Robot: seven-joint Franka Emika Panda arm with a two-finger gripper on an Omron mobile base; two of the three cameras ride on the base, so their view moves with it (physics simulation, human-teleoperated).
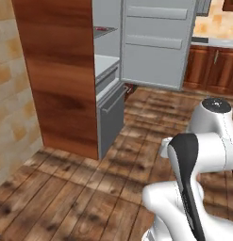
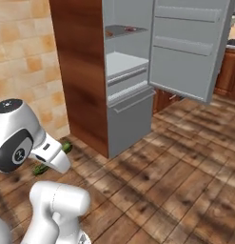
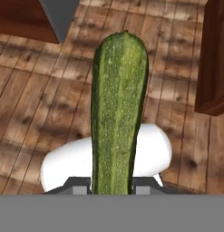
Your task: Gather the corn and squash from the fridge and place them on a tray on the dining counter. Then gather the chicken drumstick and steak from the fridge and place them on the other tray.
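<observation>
A long dark green squash (image 3: 119, 113) lies roughly level between the fingers of my gripper (image 3: 112, 189), which is shut around its middle. It hangs over the wooden floor, away from the fridge. In the right base view, green ends of the squash (image 2: 66, 147) peek out from behind my arm at the lower left. The fridge (image 1: 108, 70) stands open ahead, with its door (image 1: 158, 42) swung wide. A small reddish piece (image 2: 131, 29) lies on an upper shelf, too small to name. The corn and trays are out of view.
A tall wooden cabinet panel (image 1: 61, 75) flanks the fridge on the left, beside a tiled wall (image 1: 9, 94). Wooden base cabinets (image 1: 212, 70) line the far right. Plank floor (image 2: 185, 181) spreads between me and the fridge.
</observation>
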